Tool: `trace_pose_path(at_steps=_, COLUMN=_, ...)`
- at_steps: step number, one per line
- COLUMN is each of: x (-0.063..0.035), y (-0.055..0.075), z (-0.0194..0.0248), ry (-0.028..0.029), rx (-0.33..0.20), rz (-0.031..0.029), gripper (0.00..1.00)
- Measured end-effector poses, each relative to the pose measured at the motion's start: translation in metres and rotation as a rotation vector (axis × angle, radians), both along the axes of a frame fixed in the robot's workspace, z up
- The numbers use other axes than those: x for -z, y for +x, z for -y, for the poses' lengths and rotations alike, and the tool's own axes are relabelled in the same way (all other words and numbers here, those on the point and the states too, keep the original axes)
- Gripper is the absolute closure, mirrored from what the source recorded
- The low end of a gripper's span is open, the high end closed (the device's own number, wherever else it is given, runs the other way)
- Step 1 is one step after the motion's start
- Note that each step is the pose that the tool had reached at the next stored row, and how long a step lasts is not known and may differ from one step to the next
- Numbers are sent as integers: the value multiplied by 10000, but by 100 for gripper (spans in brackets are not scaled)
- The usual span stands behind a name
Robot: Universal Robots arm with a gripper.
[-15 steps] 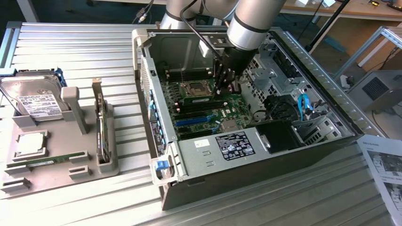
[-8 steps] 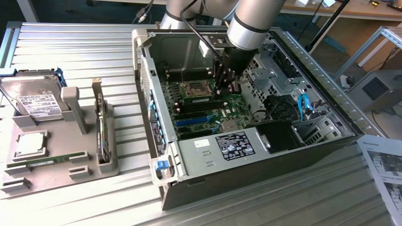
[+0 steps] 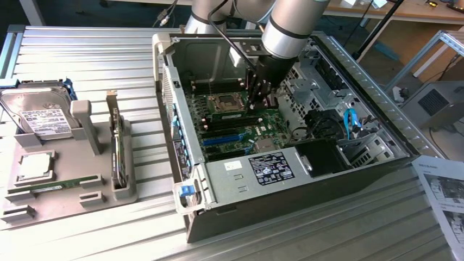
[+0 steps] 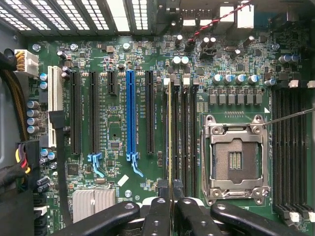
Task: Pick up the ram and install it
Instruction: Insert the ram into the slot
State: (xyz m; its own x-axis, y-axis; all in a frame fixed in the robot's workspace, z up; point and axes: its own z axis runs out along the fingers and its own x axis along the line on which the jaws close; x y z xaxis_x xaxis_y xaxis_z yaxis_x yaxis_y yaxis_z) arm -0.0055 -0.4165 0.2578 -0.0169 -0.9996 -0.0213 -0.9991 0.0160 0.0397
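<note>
The ram [image 4: 170, 128] shows edge-on in the wrist view as a thin yellow-green line. My gripper [image 4: 170, 204] is shut on it, with a black finger [image 4: 156, 214] on each side. The stick runs along the bank of black memory slots [image 4: 184, 132] beside the open processor socket [image 4: 236, 162]. Whether it sits in a slot or just above one I cannot tell. In the exterior view my gripper [image 3: 258, 100] reaches down into the open computer case [image 3: 362, 81], over the green motherboard [image 3: 239, 128] near the socket [image 3: 223, 102].
A grey tray [image 3: 101, 198] on the exterior view's left holds a hard drive [image 3: 40, 117], a square silver chip [image 3: 34, 166], an upright dark card [image 3: 116, 157] and a green stick [image 3: 51, 187]. Case walls, the power supply [image 3: 268, 168] and cables [image 3: 351, 122] surround the arm. Papers [image 3: 444, 190] lie on the exterior view's right.
</note>
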Motion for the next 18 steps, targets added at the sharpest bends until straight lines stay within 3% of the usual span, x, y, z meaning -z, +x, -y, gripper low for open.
trace_pose_path(at_steps=18, x=38, y=6, z=0, ry=0, rx=1, rz=-33, gripper=88)
